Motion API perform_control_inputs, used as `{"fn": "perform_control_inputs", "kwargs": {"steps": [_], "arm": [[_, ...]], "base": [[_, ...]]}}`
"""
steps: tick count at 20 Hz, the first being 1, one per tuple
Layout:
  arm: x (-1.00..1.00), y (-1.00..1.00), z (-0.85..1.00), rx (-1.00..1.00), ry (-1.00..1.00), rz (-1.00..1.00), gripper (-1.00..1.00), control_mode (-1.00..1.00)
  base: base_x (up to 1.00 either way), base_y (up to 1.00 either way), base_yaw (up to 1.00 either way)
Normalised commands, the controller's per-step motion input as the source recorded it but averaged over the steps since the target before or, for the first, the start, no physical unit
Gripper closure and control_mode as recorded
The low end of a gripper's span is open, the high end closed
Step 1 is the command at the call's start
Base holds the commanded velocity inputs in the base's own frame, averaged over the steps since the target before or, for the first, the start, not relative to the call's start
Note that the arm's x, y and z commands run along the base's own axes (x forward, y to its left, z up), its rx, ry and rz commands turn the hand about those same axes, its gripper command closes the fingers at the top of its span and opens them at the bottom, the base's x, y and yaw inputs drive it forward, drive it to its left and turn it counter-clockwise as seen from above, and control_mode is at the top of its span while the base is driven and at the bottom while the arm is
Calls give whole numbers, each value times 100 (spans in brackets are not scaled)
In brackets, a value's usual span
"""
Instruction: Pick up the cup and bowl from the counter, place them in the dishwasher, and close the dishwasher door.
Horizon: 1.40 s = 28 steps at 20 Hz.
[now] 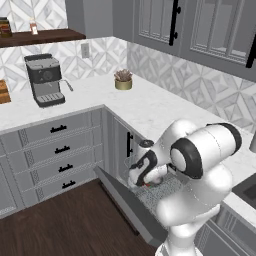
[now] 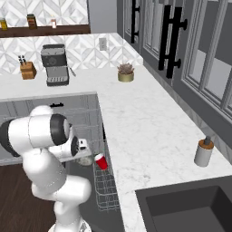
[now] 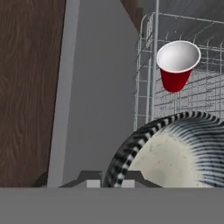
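The red cup (image 3: 176, 72) with its white inside stands in the dishwasher's wire rack (image 3: 147, 65); from the right base it shows at the rack's far end (image 2: 101, 161). My gripper (image 3: 109, 183) is shut on the striped rim of the grey speckled bowl (image 3: 175, 157), holding it tilted on edge over the rack, just short of the cup. In the right base view the bowl (image 2: 84, 160) hangs under my gripper (image 2: 86, 152), left of the cup. The dishwasher door (image 1: 130, 202) lies dropped open below my arm.
The white marble counter (image 2: 145, 131) runs along the right, with a dark sink (image 2: 190, 208) and a steel soap dispenser (image 2: 203, 153). A yellow plant pot (image 2: 126, 73) and a coffee machine (image 2: 55, 65) stand at the back. Dark wood floor (image 3: 26, 87) lies beside the door.
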Motion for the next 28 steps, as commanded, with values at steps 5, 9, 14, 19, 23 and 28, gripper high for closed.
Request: {"fn": "perform_control_inputs", "kwargs": {"steps": [5,9,14,19,23,28], "arm": [[92,20,-38,-11,14,-3,100,-100],[79,2,-30,-16,7,-7,100,-100],[69,-13,-47,-11,9,-6,100,-100],[51,-47,-43,-3,2,0,100,-100],[36,-42,-59,0,1,0,100,-100],[18,-24,-68,0,0,0,100,-100]], "base": [[0,0,0],[0,0,0],[0,0,0],[0,0,0],[0,0,0],[0,0,0]]}}
